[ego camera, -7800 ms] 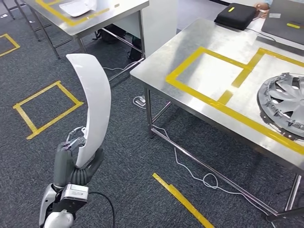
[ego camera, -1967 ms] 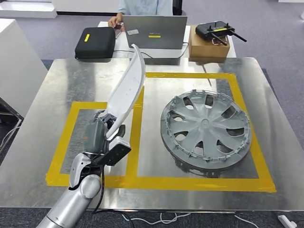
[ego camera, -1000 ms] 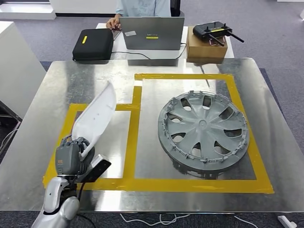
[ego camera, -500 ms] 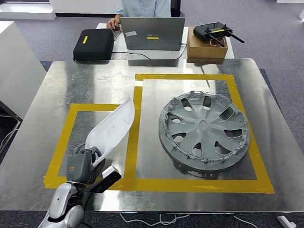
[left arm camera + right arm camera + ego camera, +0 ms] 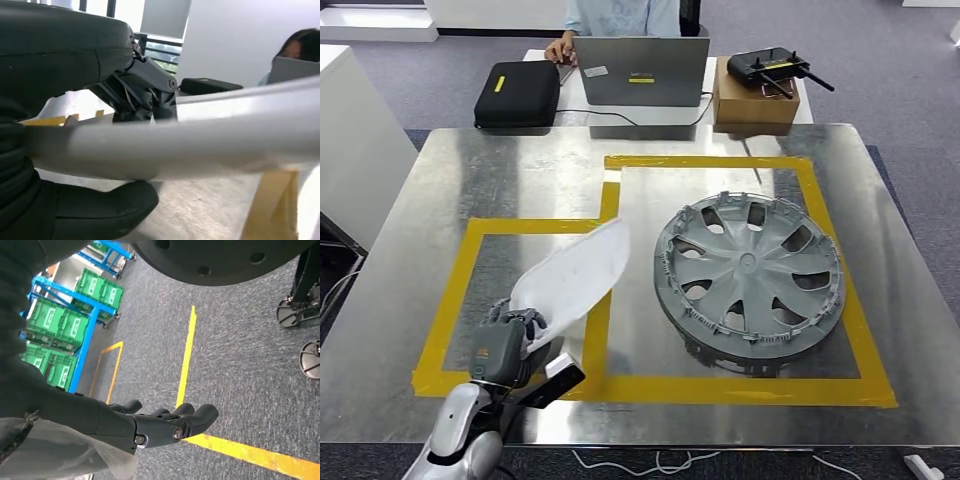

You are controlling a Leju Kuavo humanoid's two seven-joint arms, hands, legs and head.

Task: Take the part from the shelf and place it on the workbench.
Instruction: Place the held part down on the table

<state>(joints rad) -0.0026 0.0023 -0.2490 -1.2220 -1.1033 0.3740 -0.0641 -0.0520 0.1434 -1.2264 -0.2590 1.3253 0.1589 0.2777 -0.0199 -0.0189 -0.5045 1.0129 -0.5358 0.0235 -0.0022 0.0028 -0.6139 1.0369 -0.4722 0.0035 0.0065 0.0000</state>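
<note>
My left hand (image 5: pixel 503 347) grips one end of a long, curved white part (image 5: pixel 573 275) low over the steel workbench (image 5: pixel 410 250). The part slants from the hand toward the grey hubcap (image 5: pixel 749 275), crossing the yellow tape line between the two taped squares. In the left wrist view the white part (image 5: pixel 196 135) runs across the picture, clamped between the dark fingers (image 5: pixel 124 85) and the thick thumb (image 5: pixel 105 210), just above the tabletop. My right hand (image 5: pixel 166 425) hangs over the grey carpet floor with fingers extended and nothing in it.
A person sits behind a laptop (image 5: pixel 641 68) at the far table, beside a black case (image 5: pixel 518 92) and a cardboard box (image 5: pixel 755 100) with a controller on top. A white cabinet (image 5: pixel 350 140) stands left. Green crates on a blue rack (image 5: pixel 64 335) stand by the floor's yellow tape.
The camera turned from the floor and table side to face the workbench. Over the last second my left hand has tipped the white part down and rightward, closer to the table.
</note>
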